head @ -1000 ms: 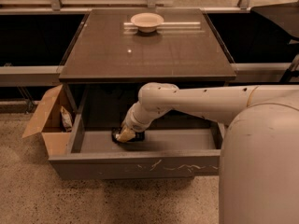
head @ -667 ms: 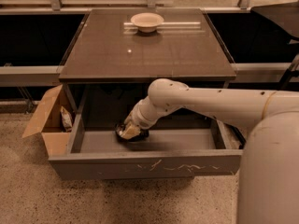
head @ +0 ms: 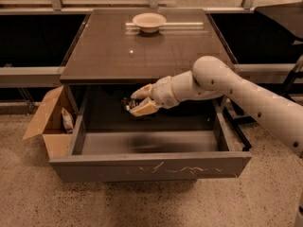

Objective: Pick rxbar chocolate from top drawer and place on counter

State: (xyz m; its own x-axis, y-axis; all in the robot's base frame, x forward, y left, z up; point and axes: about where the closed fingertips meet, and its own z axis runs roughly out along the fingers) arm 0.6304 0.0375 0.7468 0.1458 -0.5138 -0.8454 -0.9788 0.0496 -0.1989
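My gripper (head: 134,103) is lifted above the open top drawer (head: 151,163), just under the front edge of the counter (head: 142,51). Its pale fingers (head: 143,108) are shut on the rxbar chocolate (head: 128,103), a small black wrapper of which only a bit shows between them. The arm reaches in from the right. The grey drawer floor below the gripper is bare, with a dark shadow on it.
A pale bowl (head: 149,21) stands at the back of the counter. A brown cardboard box (head: 49,122) with a pale snack packet (head: 67,119) sits on the floor left of the drawer. Dark shelves flank the counter on both sides.
The gripper has risen from the drawer floor with the bar in it and moved right, up to the level of the counter's edge.
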